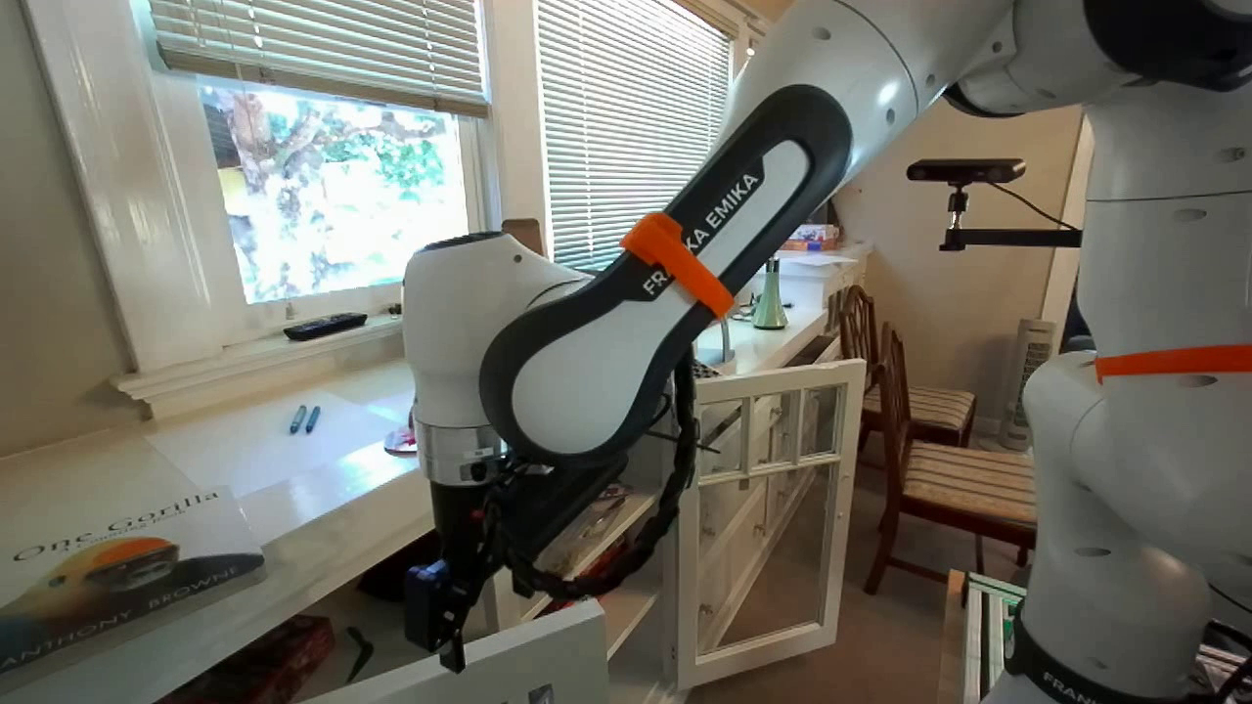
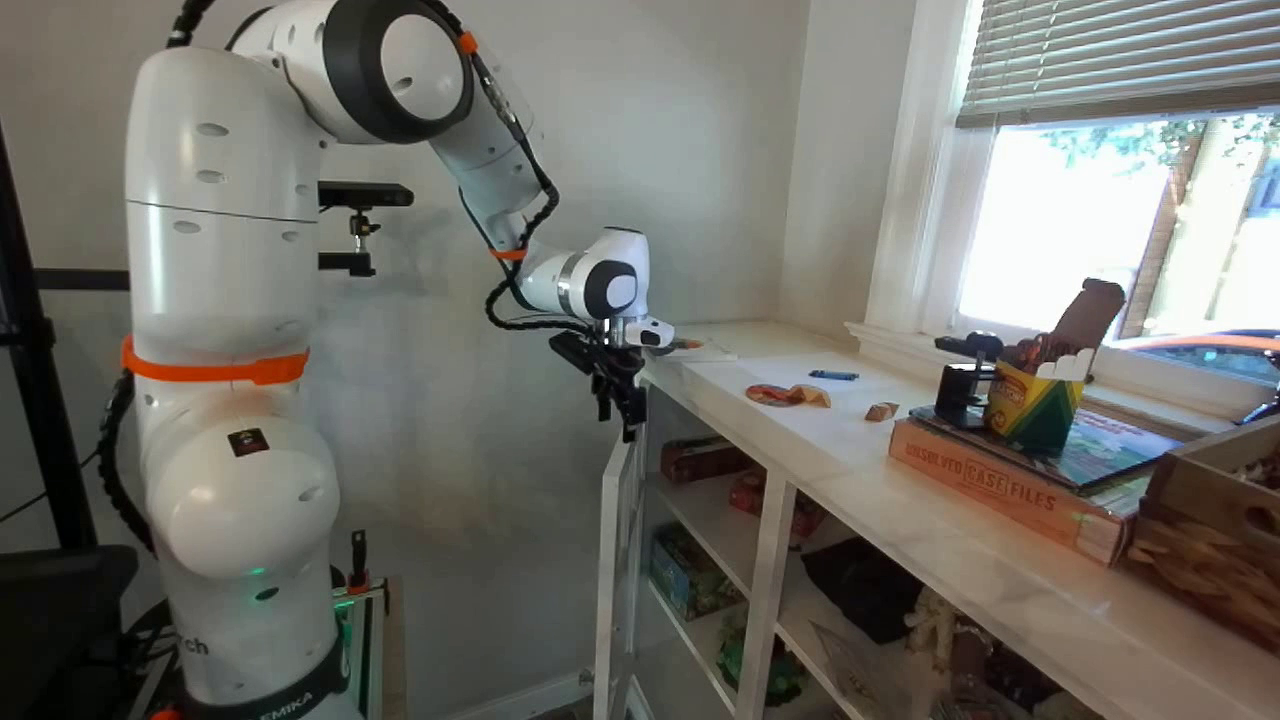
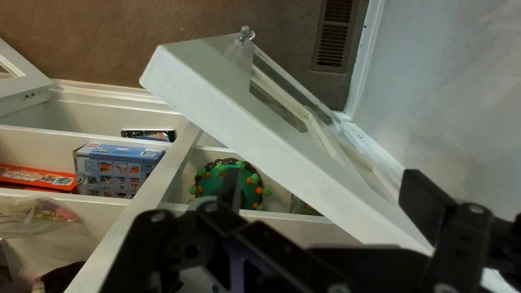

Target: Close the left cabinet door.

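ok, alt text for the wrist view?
Open left cabinet door, white and glass-paned, seen from above and slanting toward the picture's lower right; the robot's black jaws stand spread apart in the foreground. Cabinet shelves hold a blue box and a round green item; a floor vent shows beyond.

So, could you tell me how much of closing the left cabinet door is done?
Looks done: reaching it; the open gripper is at the top edge of the left cabinet door. In hand: probably lining up a push, though I cannot tell whether they touch. Left: the closing itself; the door stands open, and a shelf shows past it in an exterior view.
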Available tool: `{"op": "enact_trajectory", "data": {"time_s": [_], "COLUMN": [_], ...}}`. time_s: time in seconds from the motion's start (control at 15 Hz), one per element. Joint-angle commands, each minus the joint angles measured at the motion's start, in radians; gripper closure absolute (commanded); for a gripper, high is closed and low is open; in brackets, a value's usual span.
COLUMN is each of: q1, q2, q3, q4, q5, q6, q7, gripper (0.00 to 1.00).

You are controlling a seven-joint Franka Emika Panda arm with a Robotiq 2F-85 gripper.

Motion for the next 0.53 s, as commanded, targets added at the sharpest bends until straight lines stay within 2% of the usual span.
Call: {"op": "enact_trajectory", "data": {"time_s": [0.0,0.2,0.47], "q1": [-0.023,-0.027,-0.026], "q2": [-0.011,0.001,0.016], "q3": [0.024,0.029,0.029], "q4": [-0.029,-0.031,-0.033], "q5": [0.118,0.162,0.147], "q6": [0.024,0.024,0.027], "q7": [-0.119,-0.222,-0.255], "gripper": [0.00,0.00,0.00]}}
